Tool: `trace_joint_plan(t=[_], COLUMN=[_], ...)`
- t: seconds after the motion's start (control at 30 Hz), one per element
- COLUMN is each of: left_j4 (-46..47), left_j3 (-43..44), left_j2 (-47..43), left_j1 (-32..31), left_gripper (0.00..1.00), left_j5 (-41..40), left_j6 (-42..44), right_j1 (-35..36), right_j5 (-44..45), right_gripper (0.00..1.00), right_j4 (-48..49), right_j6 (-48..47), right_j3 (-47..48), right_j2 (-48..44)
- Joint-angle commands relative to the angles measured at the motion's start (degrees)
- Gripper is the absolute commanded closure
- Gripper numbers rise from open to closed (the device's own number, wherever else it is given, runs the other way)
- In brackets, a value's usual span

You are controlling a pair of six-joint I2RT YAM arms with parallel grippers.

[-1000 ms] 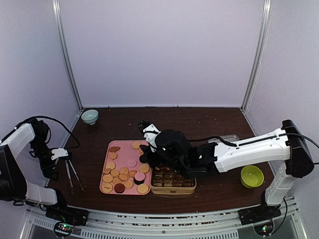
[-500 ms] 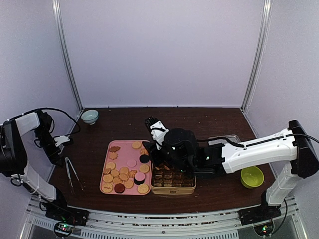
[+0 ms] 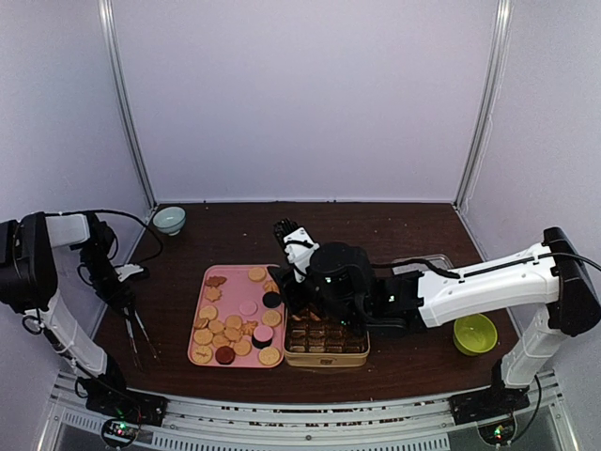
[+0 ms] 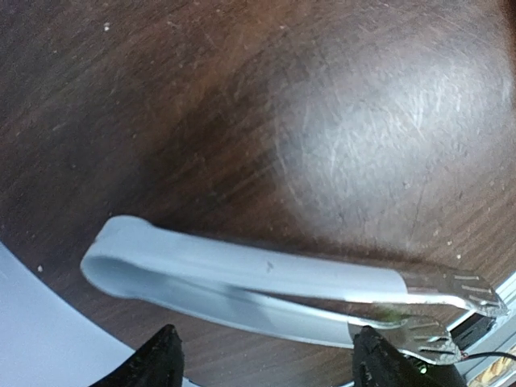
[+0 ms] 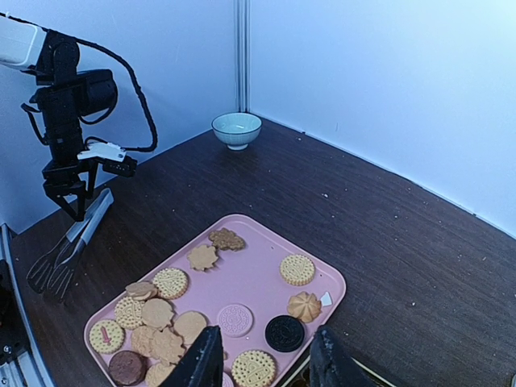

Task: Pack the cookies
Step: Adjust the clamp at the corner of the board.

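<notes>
Several cookies (image 3: 225,329) (image 5: 169,282), mostly round and tan with a few dark and pink ones, lie on a pink tray (image 3: 235,285) (image 5: 250,266). Right of it a gold tin (image 3: 326,346) holds more. My right gripper (image 3: 289,303) (image 5: 266,363) hovers open over the tray's right edge, just short of a black cookie (image 5: 285,333), with nothing between its fingers. At the table's left side my left gripper (image 3: 125,299) (image 4: 274,363) stands open over the handle end of the metal tongs (image 3: 138,331) (image 4: 242,274), which lie flat on the table.
A pale bowl (image 3: 169,219) (image 5: 236,129) sits in the far left corner. A green bowl (image 3: 474,332) stands at the right, near the right arm's base. White walls close in the table on three sides.
My left gripper drew back from the tongs, then came down over their handle end. The right arm shifted a little to the right and has held still since.
</notes>
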Motion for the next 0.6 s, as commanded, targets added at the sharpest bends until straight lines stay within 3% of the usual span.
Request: trace_joint_plan(t=[0.0, 0.37, 0.57], left_j4=[1.9, 4.3, 5.3], left_j3=[0.5, -1.2, -0.1], left_j2=[2.3, 5.2, 6.5], left_j1=[-0.6, -1.0, -2.8], left_gripper=[0.28, 0.54, 0.62], left_j5=[-0.1, -0.7, 0.1], left_j6=[-3.7, -6.5, -7.8], right_j1=[0.2, 0.2, 0.2], right_j5=[1.6, 2.1, 2.4], right_gripper=[0.62, 0.63, 0.63], right_j4=[0.7, 0.8, 0.7], right_j6=[0.5, 0.5, 0.5], right_j3=[0.2, 0.6, 0.7], right_j2=[-0.6, -0.1, -0.1])
